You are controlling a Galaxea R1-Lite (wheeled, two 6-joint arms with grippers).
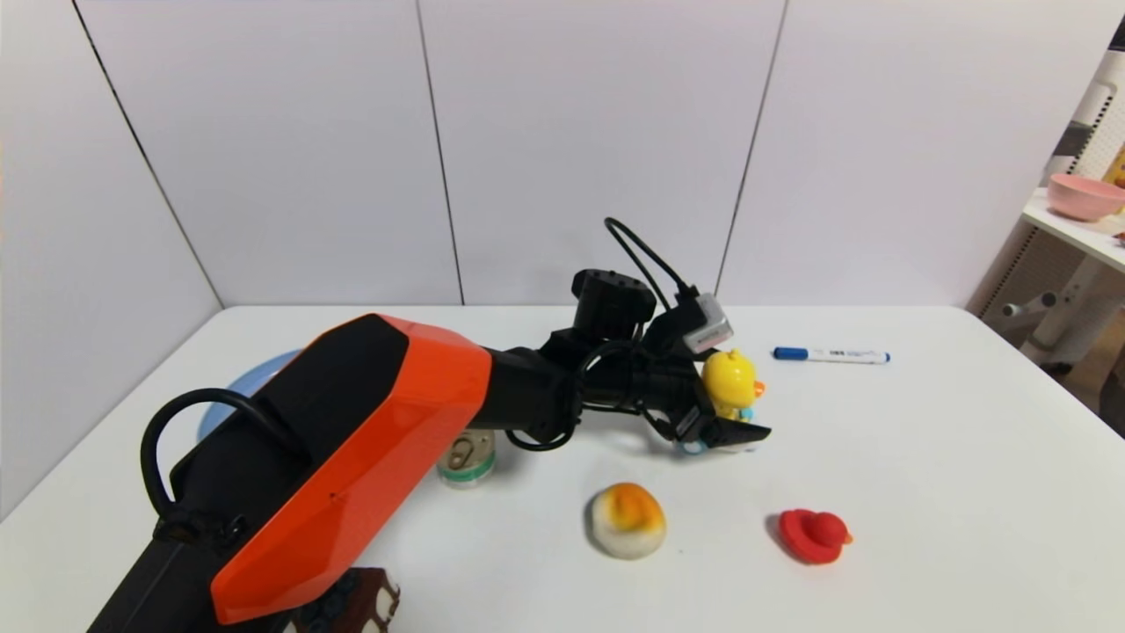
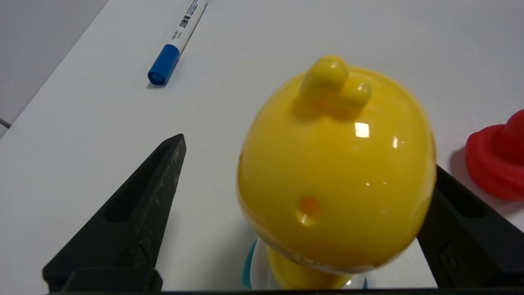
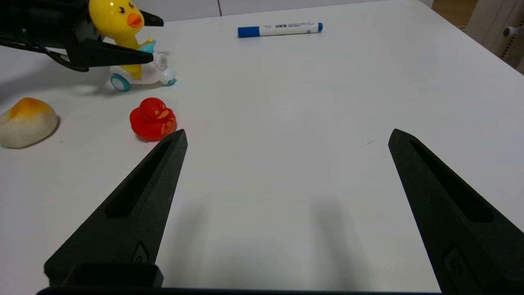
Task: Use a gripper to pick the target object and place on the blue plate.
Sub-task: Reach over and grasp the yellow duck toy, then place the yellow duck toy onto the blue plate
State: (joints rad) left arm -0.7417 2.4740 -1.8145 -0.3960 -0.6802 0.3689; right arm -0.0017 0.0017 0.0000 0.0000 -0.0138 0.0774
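**Left tool straddling the yellow duck**

The left tool (image 1: 722,422) is being held low over the worktop (image 1: 923,457) with its two pointed fingers (image 2: 135,221) spread apart on either side of the yellow duck on its white car (image 1: 731,387). One finger is being kept clear of the duck's head with worktop showing between them; the other is lying close against the far side of the head, and contact there cannot be told. The duck's blue wheels are resting on the worktop.

Beyond the duck, toward the back wall, a blue-capped marker (image 1: 831,355) is lying flat. Nearer the robot than the duck, a red rubber duck (image 1: 815,535) and a white-and-orange bun-like toy (image 1: 626,520) are sitting well apart from it. To the duck's left, past a small can (image 1: 467,459), the blue plate (image 1: 237,387) is being largely hidden by the orange arm.

The right tool (image 3: 286,196) is being held wide open and empty, on the red duck's right.
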